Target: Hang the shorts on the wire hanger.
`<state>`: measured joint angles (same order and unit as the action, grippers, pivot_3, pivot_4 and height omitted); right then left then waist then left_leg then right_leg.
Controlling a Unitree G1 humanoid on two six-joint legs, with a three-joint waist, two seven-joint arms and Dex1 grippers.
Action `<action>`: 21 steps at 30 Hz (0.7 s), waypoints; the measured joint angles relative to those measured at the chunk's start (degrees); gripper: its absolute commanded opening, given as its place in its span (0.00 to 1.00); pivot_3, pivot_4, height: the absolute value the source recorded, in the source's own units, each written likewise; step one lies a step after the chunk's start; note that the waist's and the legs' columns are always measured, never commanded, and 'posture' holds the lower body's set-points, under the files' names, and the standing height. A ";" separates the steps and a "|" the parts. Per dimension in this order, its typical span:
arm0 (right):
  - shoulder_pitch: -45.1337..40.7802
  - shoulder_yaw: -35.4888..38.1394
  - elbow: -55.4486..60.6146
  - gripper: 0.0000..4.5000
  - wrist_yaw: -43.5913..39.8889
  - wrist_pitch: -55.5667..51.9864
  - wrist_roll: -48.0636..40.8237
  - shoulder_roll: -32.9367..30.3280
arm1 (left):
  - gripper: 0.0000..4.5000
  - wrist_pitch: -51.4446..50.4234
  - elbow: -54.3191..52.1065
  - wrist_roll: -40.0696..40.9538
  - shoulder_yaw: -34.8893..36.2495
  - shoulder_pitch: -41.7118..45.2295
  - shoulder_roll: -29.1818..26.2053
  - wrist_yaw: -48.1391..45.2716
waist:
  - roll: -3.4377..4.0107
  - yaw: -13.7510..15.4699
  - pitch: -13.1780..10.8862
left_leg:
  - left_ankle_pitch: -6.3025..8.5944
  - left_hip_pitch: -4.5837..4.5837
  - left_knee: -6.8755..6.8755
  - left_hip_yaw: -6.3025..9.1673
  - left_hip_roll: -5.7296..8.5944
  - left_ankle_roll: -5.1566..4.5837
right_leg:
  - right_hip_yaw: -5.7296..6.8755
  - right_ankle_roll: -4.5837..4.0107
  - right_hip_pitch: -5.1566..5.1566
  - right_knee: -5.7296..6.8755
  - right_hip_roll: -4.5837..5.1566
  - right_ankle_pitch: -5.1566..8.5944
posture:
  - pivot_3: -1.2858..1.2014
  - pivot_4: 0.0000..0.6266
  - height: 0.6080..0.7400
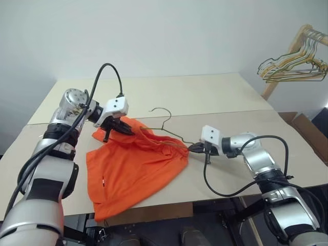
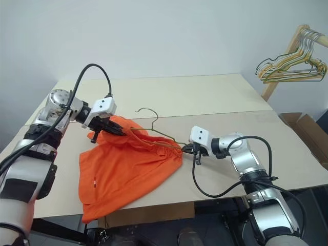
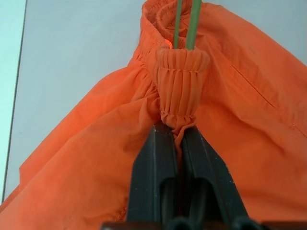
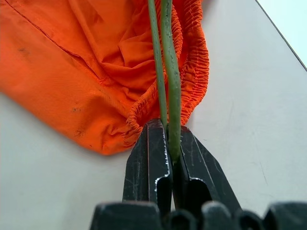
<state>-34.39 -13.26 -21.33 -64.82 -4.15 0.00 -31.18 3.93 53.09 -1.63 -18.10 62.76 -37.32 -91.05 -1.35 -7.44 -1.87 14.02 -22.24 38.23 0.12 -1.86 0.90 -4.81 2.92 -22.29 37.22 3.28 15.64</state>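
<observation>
The bright orange shorts [image 1: 130,169] lie spread on the table, waistband toward the back. My left gripper [image 1: 123,128] is shut on the gathered waistband [image 3: 180,91] at its left end, pinching a fold of elastic. The thin grey-olive wire hanger [image 1: 166,132] runs through the waistband opening, with its hook [image 1: 161,111] sticking out behind the shorts. My right gripper [image 1: 197,148] is shut on the hanger's right corner [image 4: 169,124], just beside the shorts' right waistband end.
The pale table [image 1: 215,97] has a seam across its middle and free room at the back and right. A wooden rack [image 1: 297,46] at the far right holds a bunch of green, yellow and white wire hangers [image 1: 292,69]. A cardboard box [image 1: 312,133] sits beyond the table's right edge.
</observation>
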 measured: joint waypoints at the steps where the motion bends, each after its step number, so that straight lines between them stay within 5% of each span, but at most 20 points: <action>1: -0.01 0.00 0.00 0.00 0.11 0.00 0.07 0.04 | 0.01 0.32 0.00 -0.33 0.11 0.00 0.04 0.48 | 0.00 0.06 0.00 | 0.00 0.00 0.00 0.00 0.00 0.00 | 0.00 0.00 0.00 0.00 0.00 0.00 | 0.49 0.00 1.00; 8: -0.05 0.00 0.00 0.00 0.95 0.02 0.37 0.34 | 0.01 3.49 -0.03 -1.17 0.87 -0.12 0.12 2.90 | 0.00 0.23 0.00 | 0.00 0.00 0.01 0.00 0.00 0.00 | 0.00 0.00 0.00 0.02 0.00 0.00 | 0.49 0.00 1.00; 21: 1.32 2.77 5.66 0.90 1.84 0.23 -1.75 -1.44 | 0.00 6.37 -0.99 1.89 3.90 0.01 -3.47 -1.16 | 0.00 0.06 0.00 | 0.00 -0.01 0.01 0.01 0.00 0.00 | 0.02 0.00 0.00 0.03 0.01 0.00 | 0.48 0.00 1.00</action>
<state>-33.07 -10.49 -15.67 -62.98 -3.92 -1.74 -32.62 10.30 52.10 0.26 -14.20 62.76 -40.78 -92.22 -1.35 -7.38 -1.87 14.02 -22.25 38.25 0.14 -1.86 0.89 -4.79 2.92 -22.29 37.26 3.29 15.64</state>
